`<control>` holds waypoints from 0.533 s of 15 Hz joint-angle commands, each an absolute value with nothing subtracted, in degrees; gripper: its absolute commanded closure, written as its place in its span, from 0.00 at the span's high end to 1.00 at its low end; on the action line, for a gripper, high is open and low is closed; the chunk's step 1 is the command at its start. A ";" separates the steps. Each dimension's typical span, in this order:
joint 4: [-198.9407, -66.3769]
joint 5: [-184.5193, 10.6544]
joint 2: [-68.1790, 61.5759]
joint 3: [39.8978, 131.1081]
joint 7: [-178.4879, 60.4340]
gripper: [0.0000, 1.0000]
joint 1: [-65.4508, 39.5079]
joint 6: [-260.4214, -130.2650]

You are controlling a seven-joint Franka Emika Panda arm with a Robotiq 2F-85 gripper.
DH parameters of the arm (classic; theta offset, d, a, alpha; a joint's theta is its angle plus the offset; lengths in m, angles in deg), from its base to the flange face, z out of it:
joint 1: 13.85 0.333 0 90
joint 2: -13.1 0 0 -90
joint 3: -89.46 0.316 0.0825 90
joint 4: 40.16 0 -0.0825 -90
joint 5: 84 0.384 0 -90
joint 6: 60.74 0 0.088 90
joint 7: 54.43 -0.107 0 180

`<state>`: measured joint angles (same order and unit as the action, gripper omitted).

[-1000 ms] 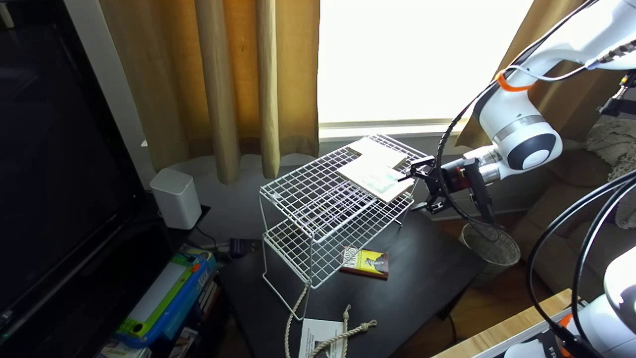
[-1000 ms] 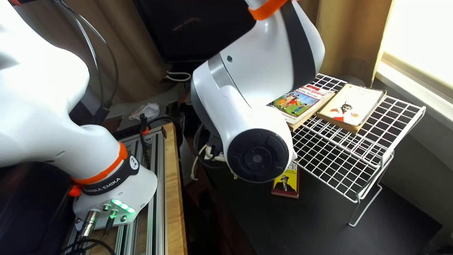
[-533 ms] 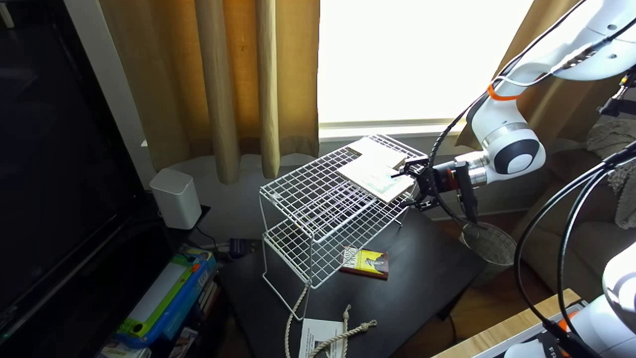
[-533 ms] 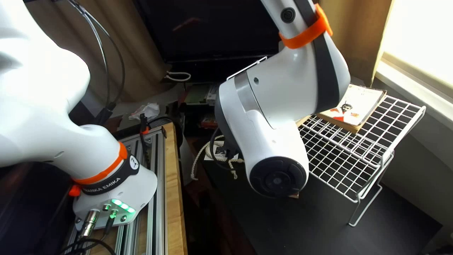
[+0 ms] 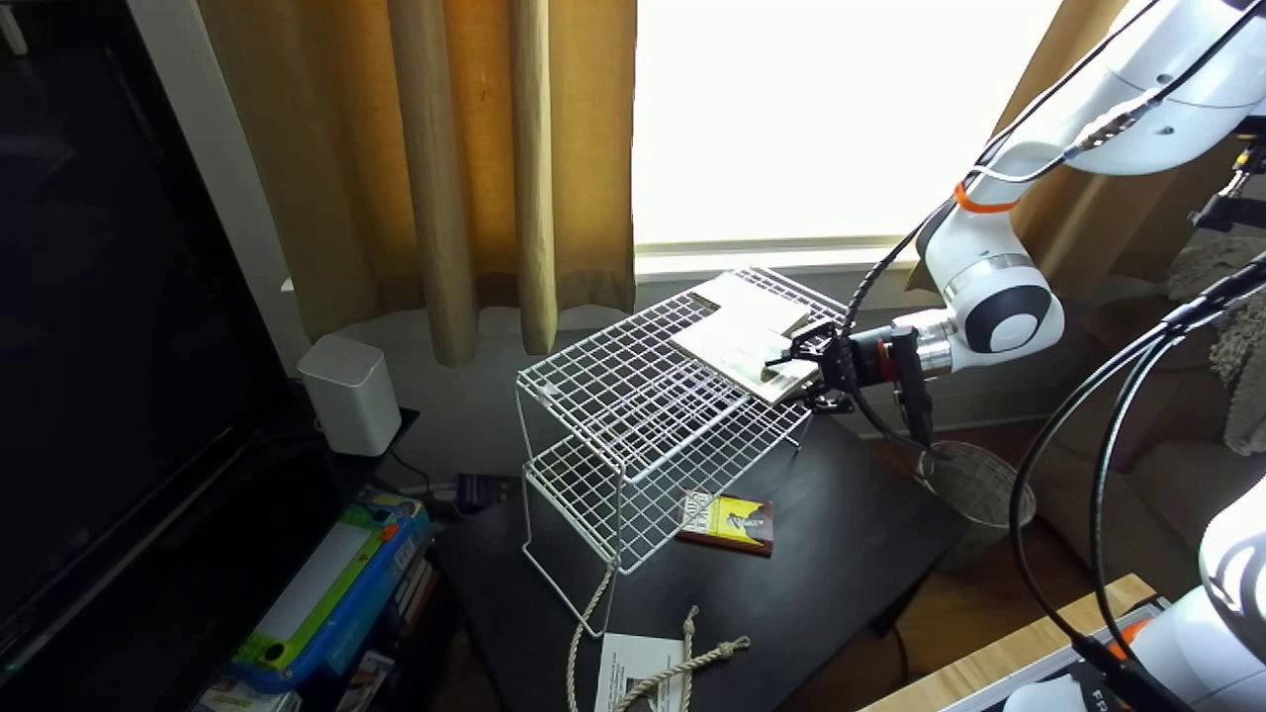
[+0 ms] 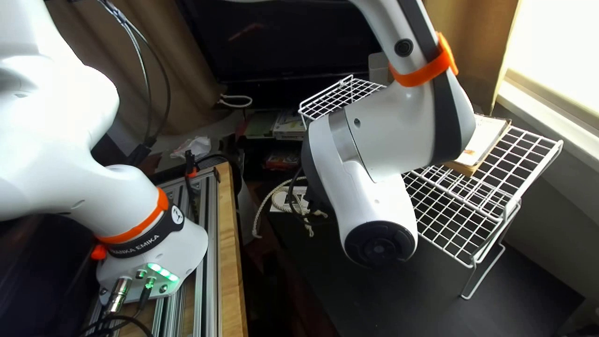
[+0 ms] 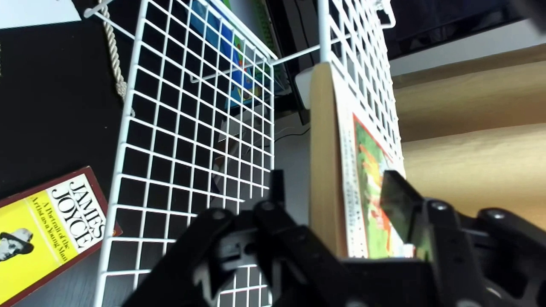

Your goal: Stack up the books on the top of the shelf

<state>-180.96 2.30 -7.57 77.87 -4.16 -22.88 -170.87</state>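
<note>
Gripper (image 7: 334,179) parted around the illustrated paperback (image 7: 347,162) atop the wire rack (image 5: 687,441).
Should its lower finger (image 7: 278,187) snag the rack's mesh, closing could tilt the paperback.

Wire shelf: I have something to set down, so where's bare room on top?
A broad bare patch of shelf lies between the green-picture book and the end facing the white box. A smaller one lies past the pale book, at the opposite end. Between, it's crowded: both books, plus the hand at the first's edge.
</note>
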 commanded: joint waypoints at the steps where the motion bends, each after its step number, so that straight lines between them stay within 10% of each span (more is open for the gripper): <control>1: -180.12 3.90 -9.14 78.24 -3.66 0.30 -23.37 -169.72; 5: -179.82 3.70 -8.80 78.01 -5.00 0.02 -23.31 -169.17; 8: -180.07 3.86 -8.28 77.93 -5.70 0.06 -23.13 -169.84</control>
